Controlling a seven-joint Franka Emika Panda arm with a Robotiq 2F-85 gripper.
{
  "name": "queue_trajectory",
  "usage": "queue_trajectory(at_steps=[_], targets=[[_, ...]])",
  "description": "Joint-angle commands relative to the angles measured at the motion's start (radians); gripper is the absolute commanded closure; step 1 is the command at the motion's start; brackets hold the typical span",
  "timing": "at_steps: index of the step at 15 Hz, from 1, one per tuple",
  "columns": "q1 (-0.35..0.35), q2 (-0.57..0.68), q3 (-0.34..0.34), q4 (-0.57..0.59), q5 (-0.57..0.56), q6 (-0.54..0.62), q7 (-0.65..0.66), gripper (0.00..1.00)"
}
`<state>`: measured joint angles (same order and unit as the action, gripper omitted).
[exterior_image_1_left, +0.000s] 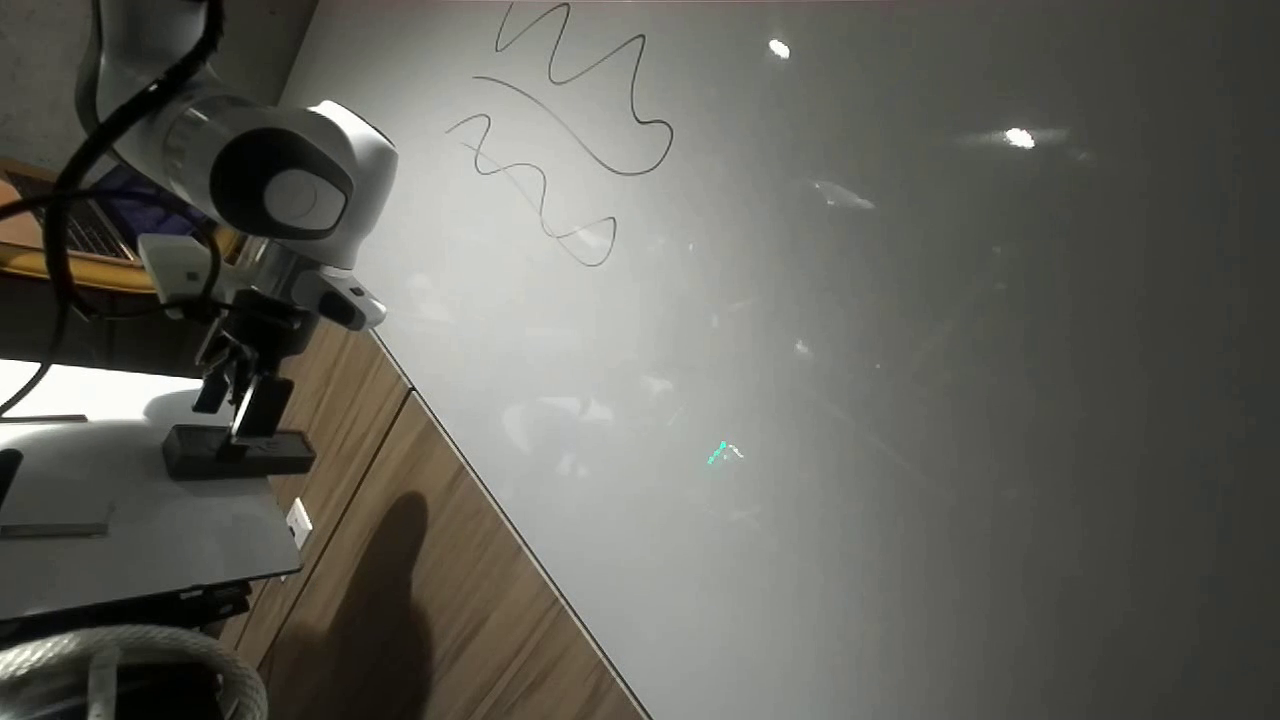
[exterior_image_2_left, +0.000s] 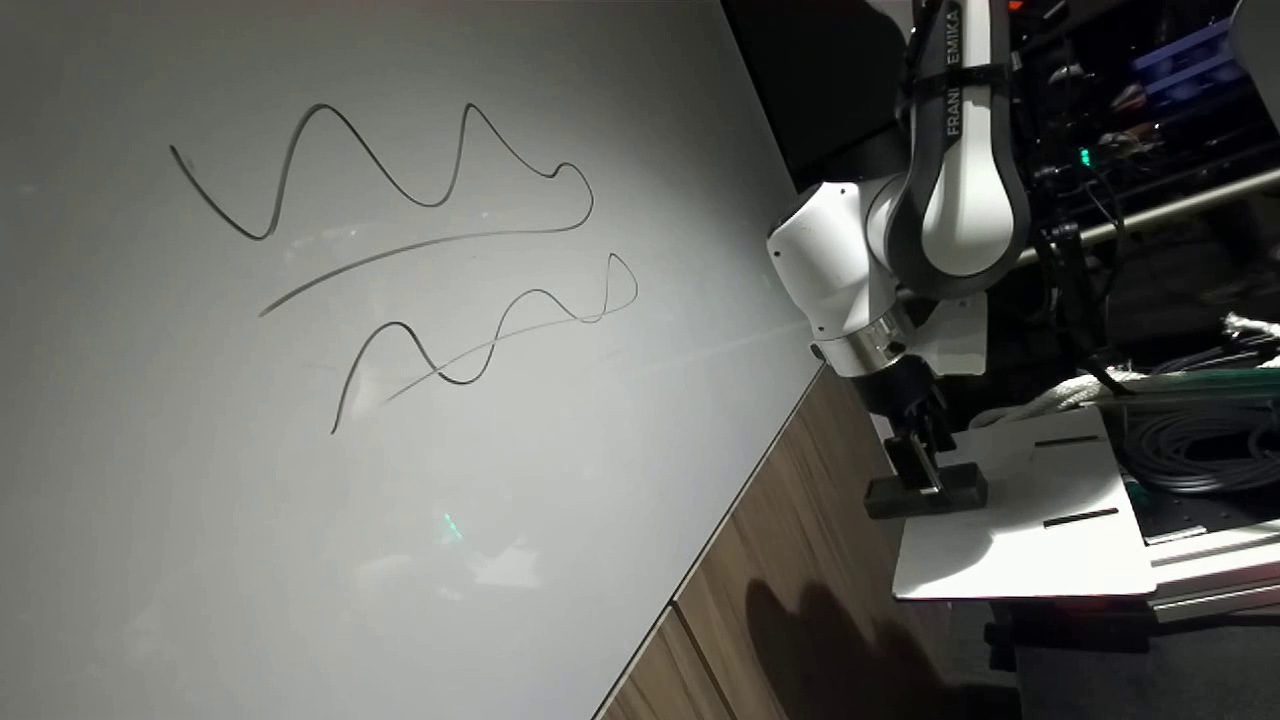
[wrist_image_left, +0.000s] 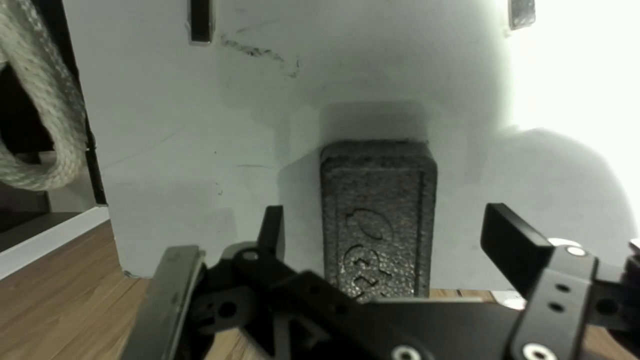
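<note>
In the wrist view, a dark block (wrist_image_left: 378, 200) lies at lower centre on the white counter (wrist_image_left: 175, 125), within the span of the wide-spread claw (wrist_image_left: 384, 220) (a gap shows on either side).

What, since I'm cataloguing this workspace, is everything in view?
Board: 1, pale grey, across both exterior views.
Wavy lines: 2, black, on the board.
Panels: at least 2, brown wood, along the board's edge.
Outlet: 1, white, on a panel.
Platform: 1, white, beside the panels.
Strips: 2, dark, on the platform.
Block: 1, charcoal, on the platform's edge, overhanging.
Rope: count unclear, off-white, beside the platform.
Apparent laptop keyboard: 1, dark, left in an exterior view.
Coiled cable: 1, grey, right in an exterior view.
Clutter: uncountable, mostly dark, above the coiled cable.
Arm: 1, white and grey, above the block.
Arm cables: several, black, along it.
Pincer: 1, mostly black, open, straddling the block.
</note>
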<state>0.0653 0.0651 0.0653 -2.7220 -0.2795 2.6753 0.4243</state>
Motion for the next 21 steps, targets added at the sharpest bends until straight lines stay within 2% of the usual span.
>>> queue_trajectory(at_steps=[1, 14, 15, 16, 21], targets=[[-0.001, -0.006, -0.026, -0.008, 0.0, 0.05, -0.024, 0.0], [0.006, 0.029, -0.049, -0.006, -0.013, 0.1, -0.022, 0.0], [0.007, 0.03, -0.05, -0.006, -0.013, 0.099, -0.022, 0.25], [0.009, 0.032, -0.05, -0.005, -0.015, 0.099, -0.02, 0.28], [0.012, 0.027, -0.051, -0.006, -0.017, 0.092, -0.017, 0.66]])
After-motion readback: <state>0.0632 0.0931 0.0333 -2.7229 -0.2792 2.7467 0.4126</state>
